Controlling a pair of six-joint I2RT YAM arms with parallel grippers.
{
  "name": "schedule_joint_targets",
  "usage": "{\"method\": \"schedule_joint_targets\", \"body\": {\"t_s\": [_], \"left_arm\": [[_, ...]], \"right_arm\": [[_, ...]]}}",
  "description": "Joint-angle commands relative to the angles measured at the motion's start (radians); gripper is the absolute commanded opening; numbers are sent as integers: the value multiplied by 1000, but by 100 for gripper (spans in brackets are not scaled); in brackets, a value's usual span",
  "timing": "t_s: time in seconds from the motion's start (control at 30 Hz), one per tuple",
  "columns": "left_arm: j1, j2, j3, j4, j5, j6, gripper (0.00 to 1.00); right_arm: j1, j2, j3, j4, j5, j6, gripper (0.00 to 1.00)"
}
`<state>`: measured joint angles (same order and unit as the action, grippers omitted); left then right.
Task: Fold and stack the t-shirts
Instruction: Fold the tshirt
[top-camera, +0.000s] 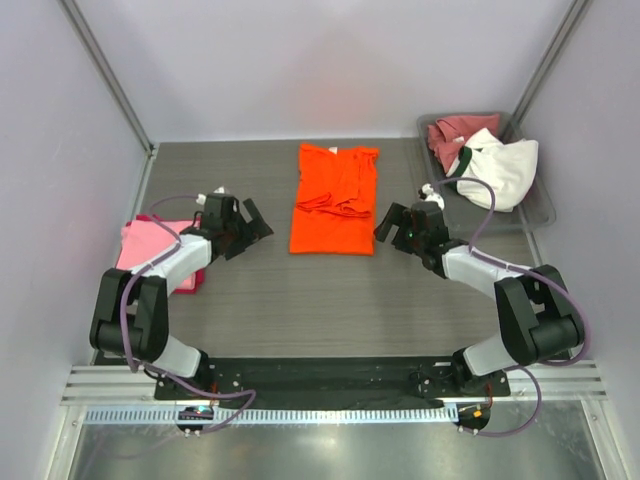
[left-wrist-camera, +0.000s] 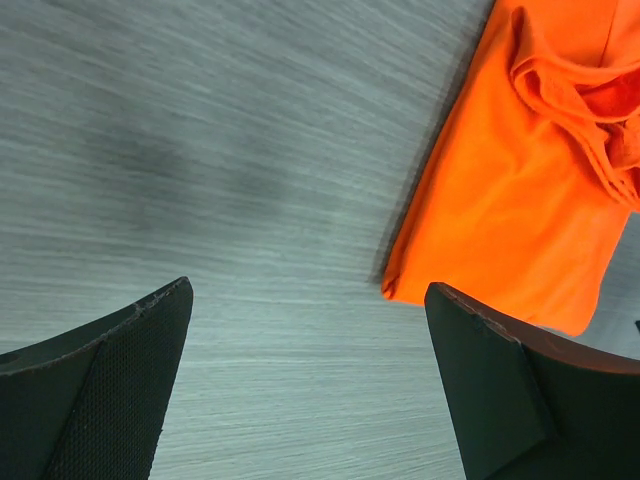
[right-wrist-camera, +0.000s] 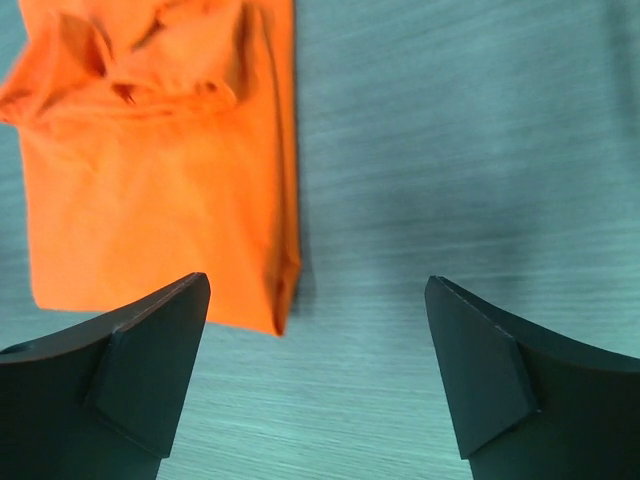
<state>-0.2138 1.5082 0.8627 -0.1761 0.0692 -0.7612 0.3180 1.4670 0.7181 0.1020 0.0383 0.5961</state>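
Where the orange t-shirt (top-camera: 335, 205) ends each side, table (top-camera: 270, 290) shows.

Left arm (top-camera: 135, 315) and right arm (top-camera: 530, 320): black joint housings, pale grey links, purple cables (top-camera: 170, 199) looped alongside; left gripper (left-wrist-camera: 308, 290), right gripper (right-wrist-camera: 318, 280) matte black with wedge-shaped fingers (left-wrist-camera: 110, 390).

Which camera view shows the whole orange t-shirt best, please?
The top external view: the orange t-shirt shows whole there, folded into a long strip. Each wrist view catches only part of it, the bottom end, the rest cut off.
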Motion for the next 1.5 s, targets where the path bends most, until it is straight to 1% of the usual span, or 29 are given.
{"method": "schedule_joint_targets", "body": {"t_s": [0.0, 0.03, 0.1, 0.13, 0.17, 0.23, 0.37, 0.4, 0.67, 0.77, 0.83, 1.0, 1.27, 1.37, 1.4, 1.47], "left_arm": [[4, -83, -48, 144, 19, -7, 99], [4, -91, -86, 171, 27, -1, 100], [4, -108, -109, 222, 50, 11, 100], [4, -109, -120, 233, 63, 17, 99], [4, -108, -122, 251, 72, 35, 99], [4, -94, -125, 263, 98, 59, 98], [4, -75, -134, 306, 125, 69, 98], [4, -77, -139, 316, 127, 69, 98], [2, -102, -151, 316, 100, 76, 98], [-1, -100, -152, 317, 104, 76, 96], [-4, -100, -152, 317, 104, 77, 95], [-22, -86, -143, 299, 104, 71, 93], [-41, -66, -102, 242, 104, 54, 91], [-62, -54, -94, 228, 100, 56, 89], [-67, -51, -91, 224, 96, 56, 87], [-75, -34, -83, 214, 99, 53, 83]], "right_arm": [[4, -31, -66, 200, -26, -2, 94], [6, -17, -83, 229, -26, 5, 88], [6, 2, -80, 229, -25, 11, 82], [6, 21, -74, 231, -56, 13, 76], [6, 27, -77, 237, -52, 16, 72], [9, 36, -94, 269, -43, 18, 67], [12, 44, -89, 268, -43, 21, 67], [13, 44, -89, 268, -10, 21, 66], [27, 62, -85, 269, -3, 14, 63], [33, 67, -80, 266, 1, 11, 61], [39, 70, -71, 243, 8, 13, 57], [43, 90, -52, 211, 0, 31, 57], [49, 118, -42, 209, -25, 50, 53], [55, 138, -28, 205, -25, 51, 51], [55, 147, -23, 203, -64, 50, 49], [59, 173, -6, 193, -87, 54, 47]]}}
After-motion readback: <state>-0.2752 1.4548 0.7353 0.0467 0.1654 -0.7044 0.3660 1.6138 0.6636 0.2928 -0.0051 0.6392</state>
